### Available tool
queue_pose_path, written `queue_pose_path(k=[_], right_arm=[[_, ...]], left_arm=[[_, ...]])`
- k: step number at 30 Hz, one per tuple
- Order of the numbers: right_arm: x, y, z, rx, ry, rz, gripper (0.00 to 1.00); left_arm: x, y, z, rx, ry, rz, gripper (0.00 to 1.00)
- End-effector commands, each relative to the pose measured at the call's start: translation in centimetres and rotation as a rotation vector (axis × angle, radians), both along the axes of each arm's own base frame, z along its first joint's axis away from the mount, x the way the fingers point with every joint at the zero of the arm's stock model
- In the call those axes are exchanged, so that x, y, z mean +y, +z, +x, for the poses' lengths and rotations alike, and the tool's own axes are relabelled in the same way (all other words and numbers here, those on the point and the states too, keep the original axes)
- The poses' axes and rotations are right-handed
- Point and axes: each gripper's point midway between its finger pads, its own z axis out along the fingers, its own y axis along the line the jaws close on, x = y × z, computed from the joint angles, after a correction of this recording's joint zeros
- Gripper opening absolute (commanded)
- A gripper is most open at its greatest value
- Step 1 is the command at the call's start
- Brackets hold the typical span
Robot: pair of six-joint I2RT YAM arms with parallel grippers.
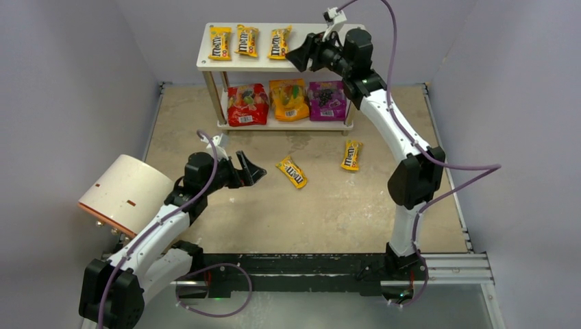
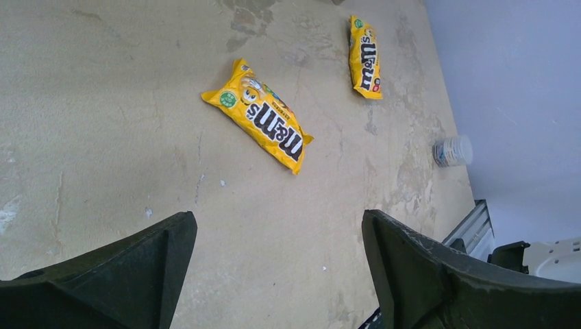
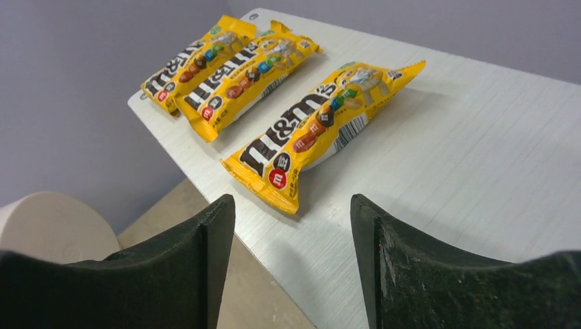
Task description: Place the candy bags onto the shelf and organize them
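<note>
— Which step is this?
— Shelving. Left gripper [image 1: 250, 170] hovers low, wide open, empty; nearer packet [image 1: 292, 172] at its three o'clock, likely next to grasp, another packet [image 1: 351, 155] beyond.
— And the right?
— Right gripper [image 3: 291, 205], arm stretched to the shelf [image 1: 264, 64] at twelve o'clock, jaws parted, empty; shelved packet [image 3: 322, 127] just ahead.

The light is bright, soft and even, and seems to come from above. A yellow packet [image 3: 315, 130] makes a small, pale shadow on the shelf [image 3: 445, 157]. The pictures are sharp. The left claw [image 2: 277, 233] and right claw [image 3: 293, 205] look very dark.
</note>
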Motion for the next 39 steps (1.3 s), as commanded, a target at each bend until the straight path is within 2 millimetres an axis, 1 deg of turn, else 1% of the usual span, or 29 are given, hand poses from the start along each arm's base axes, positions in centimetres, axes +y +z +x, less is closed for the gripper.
queue_pose_path(k=[1, 4, 6, 7, 8, 12, 16, 21, 25, 31, 39], right_arm=[[-1.2, 5.4, -0.2, -0.101, -0.07, 0.113, 0.65], [-1.4, 5.0, 1.5, -0.054, -0.131, 0.16, 0.63], [-1.4, 4.4, 2.8, -0.016, -0.17, 0.18, 0.62], [-1.2, 3.7, 3.4, 0.007, -0.175, 0.185, 0.61], [-1.0, 3.5, 3.9, 0.014, -0.177, 0.19, 0.6], [-0.5, 2.9, 5.1, 0.052, -0.181, 0.234, 0.55], [0.0, 2.4, 5.9, 0.078, -0.179, 0.249, 0.48], [0.5, 1.8, 5.9, 0.098, -0.155, 0.263, 0.4], [1.2, 2.0, 5.7, 0.109, -0.12, 0.296, 0.32], [2.5, 2.4, 5.2, 0.118, -0.078, 0.318, 0.29], [3.7, 2.1, 5.0, 0.127, -0.062, 0.322, 0.28]], left_arm=[[-0.4, 0.8, 0.1, -0.056, -0.031, -0.011, 0.95], [-0.5, 0.7, 0.2, -0.052, -0.031, -0.01, 0.95], [-0.5, 0.6, 0.2, -0.051, -0.033, -0.01, 0.95], [-0.5, 0.6, 0.2, -0.051, -0.033, -0.01, 0.95], [-0.5, 0.6, 0.2, -0.051, -0.033, -0.01, 0.95], [-0.5, 0.6, 0.2, -0.049, -0.034, -0.01, 0.95], [-0.5, 0.4, 0.1, -0.045, -0.036, -0.009, 0.94], [-0.5, 0.4, 0.1, -0.046, -0.034, -0.009, 0.94], [-0.5, 0.2, 0.1, -0.042, -0.034, -0.008, 0.94], [-0.5, 0.0, 0.1, -0.035, -0.035, -0.007, 0.93], [-0.5, -0.1, 0.2, -0.032, -0.029, -0.005, 0.93]])
